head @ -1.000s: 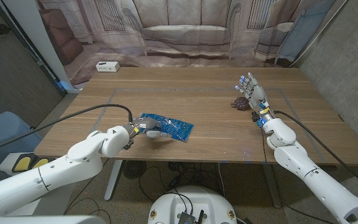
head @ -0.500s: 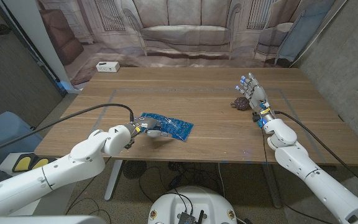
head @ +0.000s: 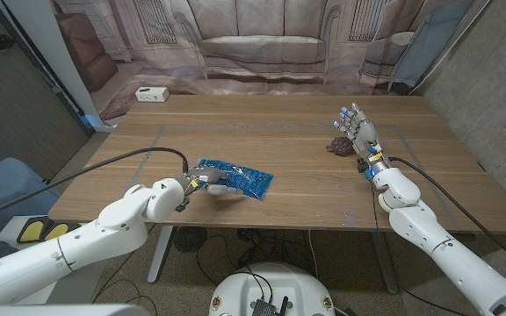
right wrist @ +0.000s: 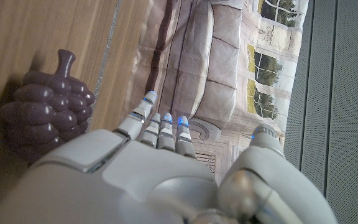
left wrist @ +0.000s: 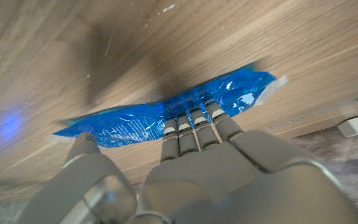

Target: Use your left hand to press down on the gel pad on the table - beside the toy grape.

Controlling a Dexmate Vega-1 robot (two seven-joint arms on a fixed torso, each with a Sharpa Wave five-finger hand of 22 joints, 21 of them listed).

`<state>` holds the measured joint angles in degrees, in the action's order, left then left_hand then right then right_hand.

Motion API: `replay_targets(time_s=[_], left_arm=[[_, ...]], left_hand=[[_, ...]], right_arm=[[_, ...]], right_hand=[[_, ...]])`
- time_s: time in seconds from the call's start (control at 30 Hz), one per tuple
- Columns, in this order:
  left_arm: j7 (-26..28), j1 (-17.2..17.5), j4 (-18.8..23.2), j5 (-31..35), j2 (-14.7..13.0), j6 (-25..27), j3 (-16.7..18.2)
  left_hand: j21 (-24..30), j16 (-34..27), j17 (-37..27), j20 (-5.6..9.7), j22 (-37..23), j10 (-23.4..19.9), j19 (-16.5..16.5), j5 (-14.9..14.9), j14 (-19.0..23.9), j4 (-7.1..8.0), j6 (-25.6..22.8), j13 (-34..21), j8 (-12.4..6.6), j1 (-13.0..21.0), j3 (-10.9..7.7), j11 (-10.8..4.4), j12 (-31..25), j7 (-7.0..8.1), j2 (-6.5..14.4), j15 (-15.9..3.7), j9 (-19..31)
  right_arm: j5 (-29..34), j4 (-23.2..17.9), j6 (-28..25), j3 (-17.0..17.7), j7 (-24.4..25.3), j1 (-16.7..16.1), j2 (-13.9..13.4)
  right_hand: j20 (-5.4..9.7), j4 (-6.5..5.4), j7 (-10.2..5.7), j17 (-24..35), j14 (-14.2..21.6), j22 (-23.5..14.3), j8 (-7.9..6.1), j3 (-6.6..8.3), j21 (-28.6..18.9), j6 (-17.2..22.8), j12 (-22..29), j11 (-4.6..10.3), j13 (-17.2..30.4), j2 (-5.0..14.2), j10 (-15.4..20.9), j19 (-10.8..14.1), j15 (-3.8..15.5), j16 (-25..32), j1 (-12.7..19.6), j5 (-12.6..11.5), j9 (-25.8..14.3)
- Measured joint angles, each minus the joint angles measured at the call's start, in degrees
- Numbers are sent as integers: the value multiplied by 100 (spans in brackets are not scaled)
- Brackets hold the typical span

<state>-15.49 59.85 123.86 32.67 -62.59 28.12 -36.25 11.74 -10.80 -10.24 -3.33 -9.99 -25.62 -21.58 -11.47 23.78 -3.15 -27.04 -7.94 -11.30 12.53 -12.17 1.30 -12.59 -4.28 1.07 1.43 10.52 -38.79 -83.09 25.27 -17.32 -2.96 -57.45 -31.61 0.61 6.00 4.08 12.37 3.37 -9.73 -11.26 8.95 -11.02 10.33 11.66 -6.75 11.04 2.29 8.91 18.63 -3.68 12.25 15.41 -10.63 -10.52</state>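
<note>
Blue gel pad [left wrist: 166, 115] under left hand [left wrist: 185, 174] fingers [left wrist: 194, 121]; right hand [head: 358, 132] spread, empty.

This is looking like a robot test room dressed up as a living room. A printed backdrop [head: 262, 44] is hanging along the far side of the wooden table [head: 306, 189], showing a sofa, an armchair and tall windows, with folds running through the fabric. A grey door is standing at the left and a bare grey wall at the right. Cables [head: 104, 162] are trailing over the table's left edge and lying on the floor beneath it. A small white box [head: 151, 93] is sitting at the far left corner.
</note>
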Motion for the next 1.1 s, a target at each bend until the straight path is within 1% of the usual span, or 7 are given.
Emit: replay_targets(time_s=[0.17, 0.27, 0.37, 0.67, 0.93, 1.0, 1.1], left_arm=[[220, 103, 17, -98, -32, -63, 83], [354, 165, 21, -136, -46, -99, 130], [473, 216, 18, -165, -56, -137, 169], [788, 337, 27, -187, -65, -209, 269], [975, 409, 45, -167, -52, -198, 333], [999, 417, 50, -151, -46, -183, 339], [1045, 432, 57, -126, -39, -149, 347]], left_hand=[[0, 0, -7, -15, -17, -72, -26, 0, 21, 0, -43, -9, -47, 0, 0, -29, 0, -3, 0, 0, 19], [0, 0, -26, -15, -23, -92, -46, 0, 62, 0, -93, -271, -56, 0, 0, -32, -1, -11, 0, -1, 19], [0, 0, -26, -15, -18, -102, -50, 0, 81, 0, -111, -355, -34, 0, 0, -37, -1, -13, 0, -1, 19], [1, -11, 3, -15, -13, -123, -65, 0, 43, -11, -98, -352, -12, 0, -11, -37, -3, -23, 0, -11, 13], [1, 23, 11, 69, -26, -43, -5, 0, -104, -16, -45, -349, -11, 39, -17, -47, -4, -12, 38, 9, 13], [-15, 23, 10, 101, -36, -43, 33, 0, -140, -35, 3, -349, 28, 39, -36, -47, 24, -5, 38, -11, 13], [-32, 27, 10, 65, -43, 15, 82, 0, -200, -36, 27, -353, 46, 39, -37, -49, 45, -1, 38, -12, 14]], right_arm=[[-4, -13, 21, 7, -5, -17, 0], [-9, -19, 43, 13, -4, -35, 6], [-12, -25, 56, 20, 5, -51, 13], [-13, -41, 72, 27, 26, -85, 17], [-14, -45, 85, 30, 30, -98, 26], [-16, -36, 91, 30, 25, -98, 33], [-23, 0, 97, 29, 11, -94, 48]], right_hand=[[0, 25, 0, 0, 0, 0, 0, 25, 0, 0, 0, -13, 0, 0, 13, 0, 0, 0, 0, 0, 0], [0, 25, -2, 0, 0, 0, 0, 25, 0, 2, 0, -10, 0, 1, 55, 0, 0, 0, 1, 0, 0], [0, 25, -32, 0, 0, 0, 0, 25, 0, 32, 0, -11, 0, 22, 73, 0, 0, 0, 22, 0, 0], [0, 25, 1, 0, 0, 0, 0, 25, 0, 63, 0, -11, 0, 39, 73, 0, 0, 0, 5, 0, 0], [0, 25, 1, 0, 5, 0, 0, 25, 0, 63, 0, -11, 0, 46, 72, 0, -4, 0, -1, 0, 0], [0, 25, 1, 0, 32, 0, 0, 25, 0, 63, 0, -11, 0, 46, 72, 0, -32, 0, -1, 0, 0], [0, 25, 1, 0, 32, 0, 0, 25, 0, 63, 0, -11, 0, 46, 72, 0, -32, 0, -1, 0, 0]])
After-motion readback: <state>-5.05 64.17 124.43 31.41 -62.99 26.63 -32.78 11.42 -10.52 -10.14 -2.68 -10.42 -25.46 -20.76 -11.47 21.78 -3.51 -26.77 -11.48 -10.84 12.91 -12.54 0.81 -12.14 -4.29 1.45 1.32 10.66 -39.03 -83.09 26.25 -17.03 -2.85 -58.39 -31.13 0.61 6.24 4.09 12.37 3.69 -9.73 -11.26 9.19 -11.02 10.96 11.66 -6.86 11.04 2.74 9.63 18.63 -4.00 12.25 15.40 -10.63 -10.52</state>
